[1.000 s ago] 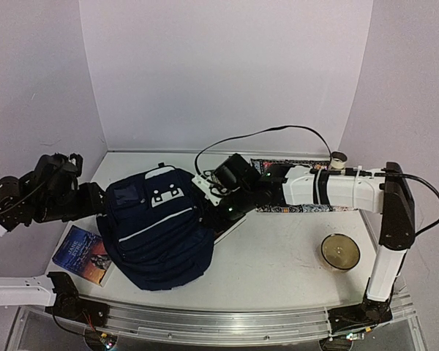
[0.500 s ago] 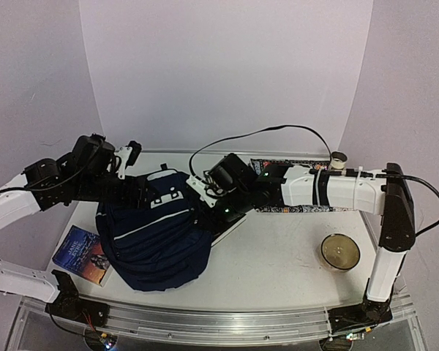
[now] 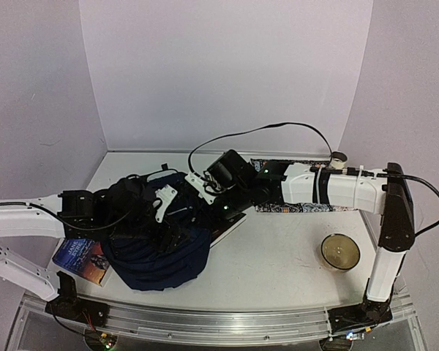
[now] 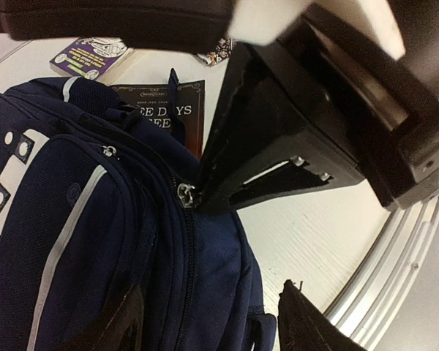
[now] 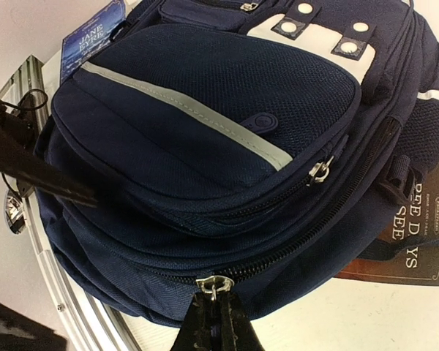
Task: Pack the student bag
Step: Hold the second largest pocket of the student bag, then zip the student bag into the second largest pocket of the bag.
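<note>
Outwardly zipped student bag (image 5: pixel 205 131), right fingers (image 5: pixel 197 329) around one zipper pull (image 5: pixel 211 285)

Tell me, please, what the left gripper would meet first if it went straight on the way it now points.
Most likely the student bag: the open left gripper points at its fabric near the zipper pull held by the right gripper. Depth is unclear.
</note>
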Tool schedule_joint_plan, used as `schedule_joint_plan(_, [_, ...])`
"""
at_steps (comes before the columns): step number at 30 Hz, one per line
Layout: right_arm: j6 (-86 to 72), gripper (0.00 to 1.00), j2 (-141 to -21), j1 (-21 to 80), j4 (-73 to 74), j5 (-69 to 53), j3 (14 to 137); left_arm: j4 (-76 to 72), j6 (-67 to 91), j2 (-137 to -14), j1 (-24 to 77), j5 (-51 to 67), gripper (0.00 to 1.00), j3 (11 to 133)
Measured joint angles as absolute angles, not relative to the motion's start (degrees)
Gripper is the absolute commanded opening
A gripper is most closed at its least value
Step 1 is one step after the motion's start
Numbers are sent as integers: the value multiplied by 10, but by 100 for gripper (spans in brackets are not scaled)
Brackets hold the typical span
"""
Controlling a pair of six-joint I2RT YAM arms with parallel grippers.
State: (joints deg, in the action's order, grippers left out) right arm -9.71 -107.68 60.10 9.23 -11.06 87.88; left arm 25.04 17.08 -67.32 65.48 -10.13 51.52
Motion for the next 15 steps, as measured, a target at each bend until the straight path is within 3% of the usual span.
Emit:
schedule_joint_plan(8, [-101, 0, -1077, 601, 93, -114, 879, 235, 131, -723, 671, -180, 41, 512])
schedule_joint_plan(15, [-101, 0, -1077, 601, 94, -113, 879, 223, 114, -754, 672, -208, 1, 512])
